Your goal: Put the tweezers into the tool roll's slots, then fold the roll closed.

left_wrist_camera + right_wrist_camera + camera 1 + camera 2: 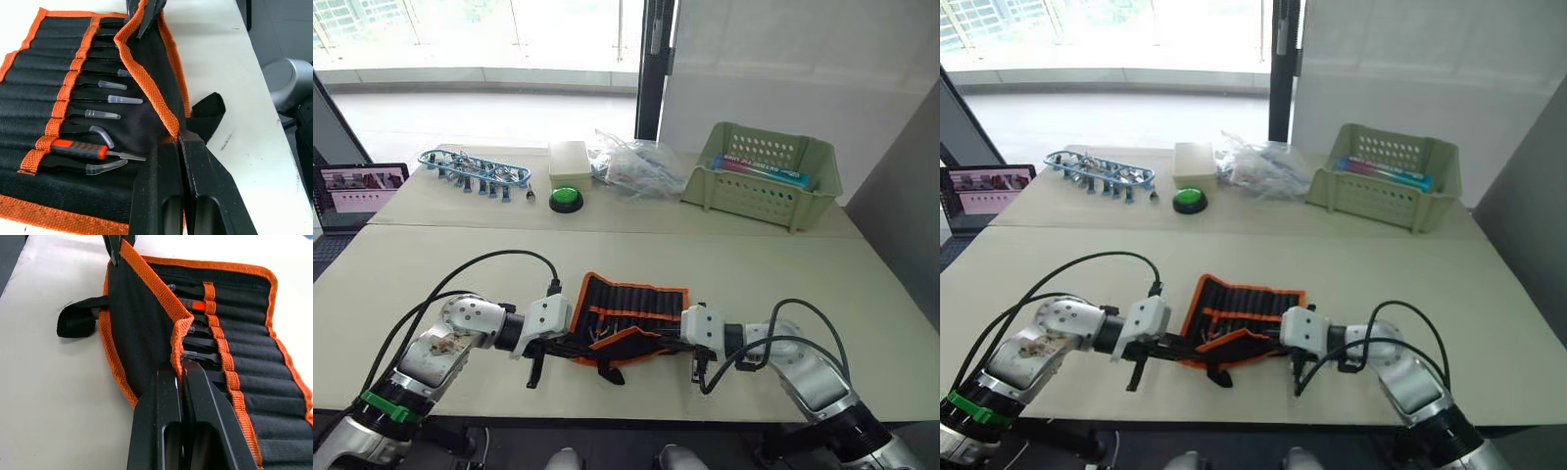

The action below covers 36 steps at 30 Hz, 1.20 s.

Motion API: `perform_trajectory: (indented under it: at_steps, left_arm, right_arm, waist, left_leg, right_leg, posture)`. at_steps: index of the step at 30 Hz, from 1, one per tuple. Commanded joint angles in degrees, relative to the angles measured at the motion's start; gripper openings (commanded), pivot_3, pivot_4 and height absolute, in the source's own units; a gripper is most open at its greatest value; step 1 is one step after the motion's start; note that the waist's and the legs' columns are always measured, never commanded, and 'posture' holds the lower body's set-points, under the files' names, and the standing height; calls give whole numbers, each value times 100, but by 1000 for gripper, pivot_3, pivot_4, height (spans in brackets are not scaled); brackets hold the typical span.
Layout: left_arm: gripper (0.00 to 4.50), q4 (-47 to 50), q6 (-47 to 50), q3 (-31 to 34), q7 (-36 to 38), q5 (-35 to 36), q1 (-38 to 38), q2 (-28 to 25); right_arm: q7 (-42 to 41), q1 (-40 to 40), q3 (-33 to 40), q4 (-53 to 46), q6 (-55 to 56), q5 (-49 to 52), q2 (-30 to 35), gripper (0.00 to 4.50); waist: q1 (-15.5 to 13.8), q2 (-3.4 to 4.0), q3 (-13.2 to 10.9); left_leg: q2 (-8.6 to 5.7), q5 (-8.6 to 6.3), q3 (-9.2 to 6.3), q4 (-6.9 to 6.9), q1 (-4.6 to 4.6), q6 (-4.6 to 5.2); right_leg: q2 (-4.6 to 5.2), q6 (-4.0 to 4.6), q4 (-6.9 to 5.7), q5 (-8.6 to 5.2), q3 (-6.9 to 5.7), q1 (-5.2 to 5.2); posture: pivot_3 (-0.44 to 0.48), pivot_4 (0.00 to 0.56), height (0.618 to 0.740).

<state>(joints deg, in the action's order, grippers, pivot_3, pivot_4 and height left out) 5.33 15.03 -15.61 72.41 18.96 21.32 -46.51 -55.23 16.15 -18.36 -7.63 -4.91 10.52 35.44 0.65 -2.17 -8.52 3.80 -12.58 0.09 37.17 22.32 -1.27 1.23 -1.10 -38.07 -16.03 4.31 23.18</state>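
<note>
The tool roll (631,304) lies open near the table's front edge, black with orange edging. Its near flap (146,88) is lifted between both grippers. Several tweezers (105,115) sit in the orange-stitched slots, with clear caps on their tips, beside an orange-handled tool (76,149). My left gripper (178,139) is shut on the flap's orange edge at the roll's left end. My right gripper (182,363) is shut on the same edge at the other end. The black strap loop (76,323) rests on the table by the flap.
At the back stand a green plastic basket (764,181), crumpled clear bags (636,166), a white box (570,159), a green button (566,200) and a blue rack of clips (475,168). A laptop (357,188) sits at far left.
</note>
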Motion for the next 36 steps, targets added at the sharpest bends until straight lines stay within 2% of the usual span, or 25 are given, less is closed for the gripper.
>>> perform_trajectory:
  at_steps: [1,6,12,18,26,32,36]
  left_arm:
    - [41,-276,-7,-19,52,-194,310,142]
    - [41,-677,-140,-122,109,-461,566,347]
    - [0,-887,-398,-188,176,-674,592,514]
    - [0,-896,-359,-211,92,-878,609,669]
    - [0,-1070,-562,-285,-47,-1268,697,859]
    - [0,-1213,-699,-307,4,-1424,803,856]
    - [0,-1285,-889,-294,41,-1446,812,853]
  right_arm:
    - [-85,-85,371,-233,-382,260,149,0]
    - [-75,-275,538,-512,-815,420,209,0]
    - [283,-611,1214,-1272,-1634,1096,141,1856]
    - [433,-857,1628,-1850,-1541,1306,112,1856]
    - [304,-947,962,-2490,-1495,1274,-21,1856]
    - [341,-771,51,-2129,-741,-26,61,55]
    - [744,-707,-42,-1460,-607,-381,-265,15]
  waist:
    - [-11,0,0]
    - [6,0,0]
    - [29,0,0]
    - [18,0,0]
    - [19,0,0]
    - [11,0,0]
    - [12,0,0]
  left_leg:
    - [0,0,0,0,2,0]
    - [-4,0,0,0,6,0]
    - [-3,0,-1,-1,6,0]
    - [-3,0,-1,-1,7,0]
    - [-4,0,-1,0,7,0]
    - [-5,0,-1,8,7,0]
    - [-4,0,-1,8,6,0]
  right_leg:
    - [0,0,3,0,0,0]
    - [2,5,5,3,2,2]
    - [1,4,3,2,2,4]
    - [2,-5,4,-3,3,3]
    - [2,-7,5,-3,3,0]
    - [2,-9,4,-4,4,0]
    - [1,-8,4,-4,4,1]
  posture:
    - [0,150,738]
    - [0,150,738]
    - [0,150,738]
    - [0,150,738]
    - [0,150,738]
    - [0,150,738]
    - [0,150,738]
